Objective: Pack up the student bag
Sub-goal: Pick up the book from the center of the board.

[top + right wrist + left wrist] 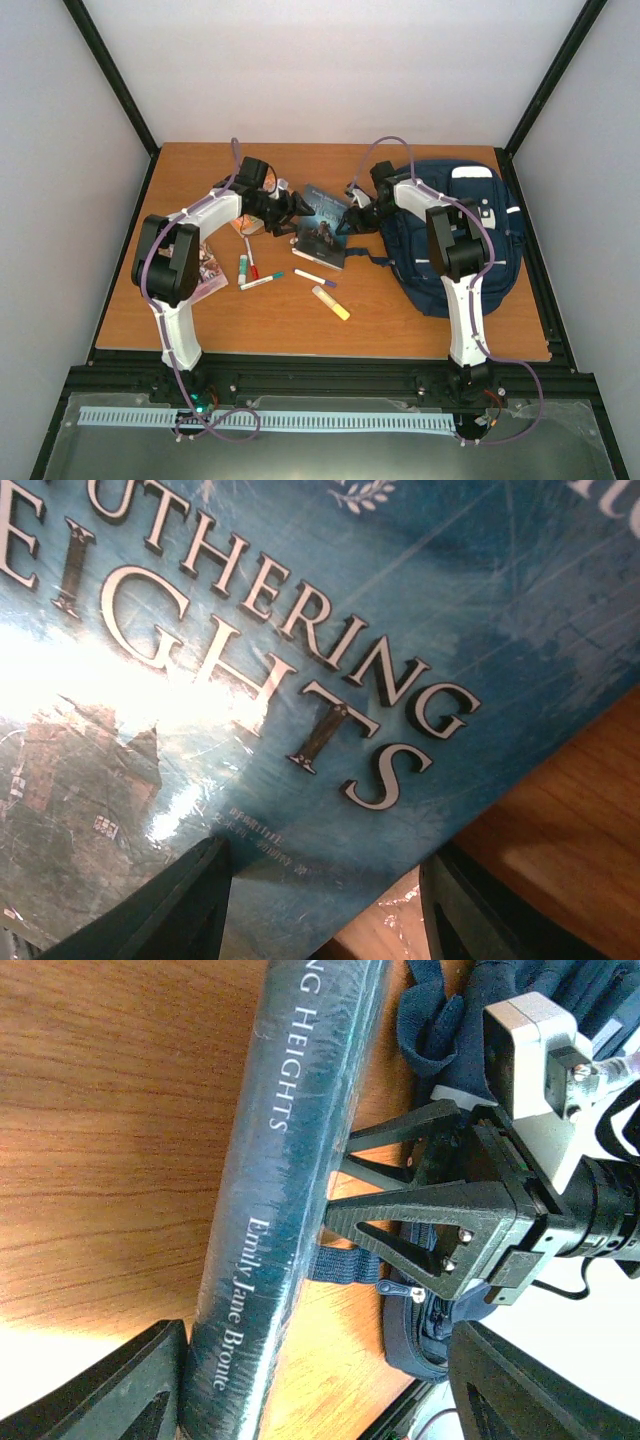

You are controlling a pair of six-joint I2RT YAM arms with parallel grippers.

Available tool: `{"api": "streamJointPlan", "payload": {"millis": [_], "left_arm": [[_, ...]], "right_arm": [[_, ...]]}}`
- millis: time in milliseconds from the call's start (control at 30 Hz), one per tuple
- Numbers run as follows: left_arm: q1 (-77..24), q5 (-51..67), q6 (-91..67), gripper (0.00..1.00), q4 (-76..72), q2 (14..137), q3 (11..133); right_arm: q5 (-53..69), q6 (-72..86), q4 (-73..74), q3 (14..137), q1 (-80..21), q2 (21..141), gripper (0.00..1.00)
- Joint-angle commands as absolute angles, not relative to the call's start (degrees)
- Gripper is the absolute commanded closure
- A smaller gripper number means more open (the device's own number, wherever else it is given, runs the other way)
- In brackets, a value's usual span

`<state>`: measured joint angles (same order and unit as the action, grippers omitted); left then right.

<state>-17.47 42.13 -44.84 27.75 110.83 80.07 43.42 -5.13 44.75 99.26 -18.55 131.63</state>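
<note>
- The bag (500, 265) lies flat at the right side of the worktop (400, 320). Its long axis runs from near to far, and your right arm reaches across it.
- The book (322, 232) sits mid-worktop, just left of the bag. Its long axis also runs roughly near to far, with the spine facing your left side.
- Your left hand (293, 207) is at the spine with its jaws wide. One finger is just beside the spine, the other well apart from it, and nothing is clamped.
- Your right hand (352, 219) is at the book's opposite long edge, jaws about half spread and tips against that edge. I cannot tell whether they pinch the book or only touch it.
- The key relation is that the book is between your two hands and the bag is to the book's right, past the right hand. So the book must travel rightward, and the right arm is the nearer one to the bag.
- I cannot tell from these views whether the bag's mouth is open, so check that before you carry anything over.
- The markers (262, 282) lie loose near the book on the left arm's side, well apart from the bag.
</note>
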Motion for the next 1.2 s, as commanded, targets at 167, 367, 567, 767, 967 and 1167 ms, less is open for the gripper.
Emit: {"api": "streamJointPlan", "payload": {"millis": [167,367,567,767,967,1167], "left_arm": [[-20.8,47.2,-43.5,0.31,25.7,109.8,80.8],[-21.8,48.4,-44.1,0.41,23.6,110.1,81.3],[-22.5,48.4,-44.7,0.43,23.0,110.2,81.7],[-23.3,48.2,-45.3,0.43,23.0,111.5,82.2],[-23.4,47.8,-45.2,0.62,23.7,111.5,82.3],[-23.4,46.5,-43.0,0.86,25.3,110.3,82.4]], "right_arm": [[44.8,-6.2,46.9,97.6,-20.9,134.6,0.46],[45.2,-6.4,47.0,97.4,-20.9,134.6,0.45],[45.7,-6.4,47.1,97.3,-20.9,134.7,0.45],[47.0,-6.3,47.1,97.3,-20.9,134.9,0.45],[46.9,-6.5,47.3,97.4,-20.9,134.8,0.45],[46.1,-5.9,45.7,96.6,-20.8,131.5,0.44]]}}
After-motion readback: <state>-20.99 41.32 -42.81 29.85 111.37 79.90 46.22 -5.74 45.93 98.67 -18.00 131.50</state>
